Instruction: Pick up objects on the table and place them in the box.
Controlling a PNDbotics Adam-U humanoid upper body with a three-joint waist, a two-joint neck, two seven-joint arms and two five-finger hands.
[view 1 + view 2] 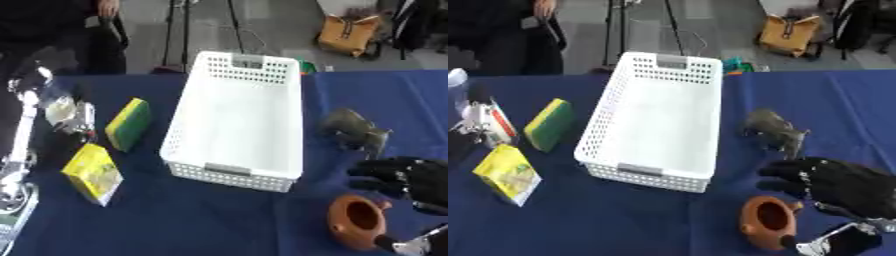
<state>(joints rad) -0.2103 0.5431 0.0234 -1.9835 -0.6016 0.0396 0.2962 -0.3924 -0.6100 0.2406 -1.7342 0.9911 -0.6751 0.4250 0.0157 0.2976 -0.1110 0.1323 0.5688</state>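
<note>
Right hand [837,187] spread, holding nothing; brown clay pot [768,221] sits just below-left of its fingers, mouth up; nearer than grey figurine [773,131] beyond; box [656,117] up-left.

Both eyes sit in the robot's head, looking down and forward over the blue-clothed counter [219,215], fairly close. The white perforated plastic basket [236,125] lies centre in the left eye, left of centre in the right; both views share it and its surroundings.
</note>
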